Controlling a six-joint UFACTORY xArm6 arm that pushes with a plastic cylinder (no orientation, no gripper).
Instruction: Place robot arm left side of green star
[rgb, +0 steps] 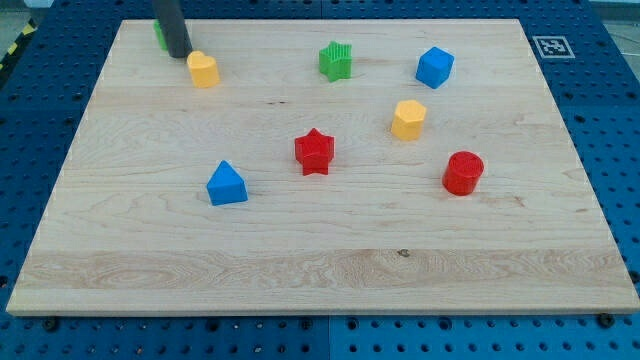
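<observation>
The green star (337, 60) lies near the view's top, a little right of centre. My tip (179, 54) touches the board at the view's top left, far to the left of the green star. A yellow block (203, 69) lies just right of the tip, between it and the star. A green block (160, 35) is mostly hidden behind the rod.
A blue cube (434, 67) lies right of the green star. A yellow hexagonal block (408, 119), a red star (314, 151), a red cylinder (463, 172) and a blue triangular block (227, 184) lie across the wooden board (320, 270).
</observation>
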